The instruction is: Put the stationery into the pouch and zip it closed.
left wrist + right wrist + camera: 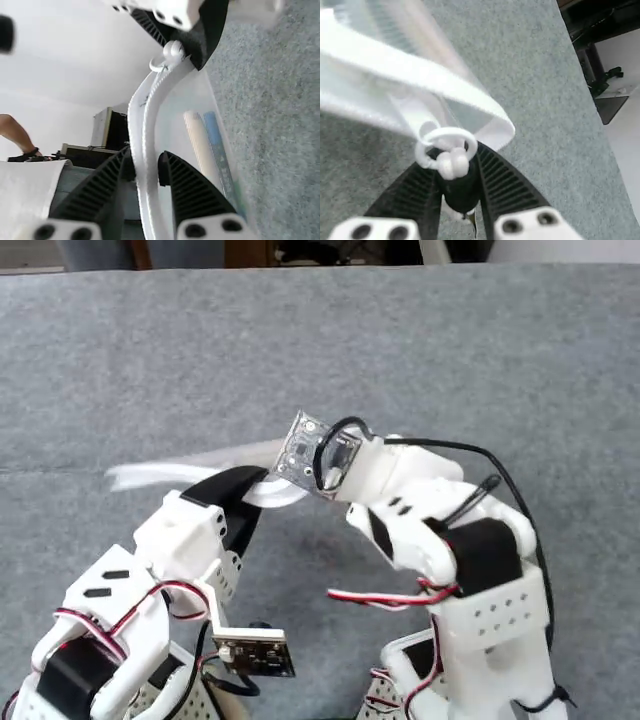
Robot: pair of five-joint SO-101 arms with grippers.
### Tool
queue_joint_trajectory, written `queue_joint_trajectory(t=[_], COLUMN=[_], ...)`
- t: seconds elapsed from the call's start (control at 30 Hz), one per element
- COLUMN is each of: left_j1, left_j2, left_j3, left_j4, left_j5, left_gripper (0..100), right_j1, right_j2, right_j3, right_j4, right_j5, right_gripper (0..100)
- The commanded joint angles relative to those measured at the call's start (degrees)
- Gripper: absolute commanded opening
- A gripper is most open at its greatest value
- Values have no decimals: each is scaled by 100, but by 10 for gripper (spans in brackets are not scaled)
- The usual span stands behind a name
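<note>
The right gripper [456,172] has its jaws clamped on the white zipper pull [451,161], low in the centre of the right wrist view, with the pull's ring [442,137] standing just clear of the tips. The left gripper [145,162] is pinched tight on the zipper band [144,117] at the bottom centre of the left wrist view, and the right one sits at the top of that frame, at the band's other end.

Beyond the band lies the clear pouch [197,95], centre right, held off the grey table [450,360]. Inside it lie a cream pen [196,140] and a blue pen [216,135], side by side (so loading looks finished).

In the high view the pouch [180,472] stretches across the left centre, between the arms.

The step in hand is, I judge, the zipping. How much of the zip is shut cannot be told. Next, the pull must travel straight along the band while the left grip holds it taut; slack or a sideways tug could jam the slider.
</note>
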Motion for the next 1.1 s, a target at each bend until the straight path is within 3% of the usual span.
queue_joint_trajectory(t=[0.0,0.33,0.57,0.73,0.9,1.07], left_j1=[-22,-22,-22,-40,-75,-75], left_j2=[-79,-70,-70,-70,-70,-70], left_j3=[-1024,-1938,-2255,-2062,-1587,-1393], left_j4=[396,1134,1679,1626,985,888], left_j5=[211,457,457,431,413,448], left_gripper=[27,27,27,27,27,27], right_j1=[431,475,1160,1029,360,-193], right_j2=[75,409,1358,1262,637,4], right_j3=[382,1121,734,31,-400,-831], right_j4=[-659,-2092,-2593,-967,703,2031], right_j5=[88,193,167,193,220,492], right_gripper=[12,12,12,35,269,470])
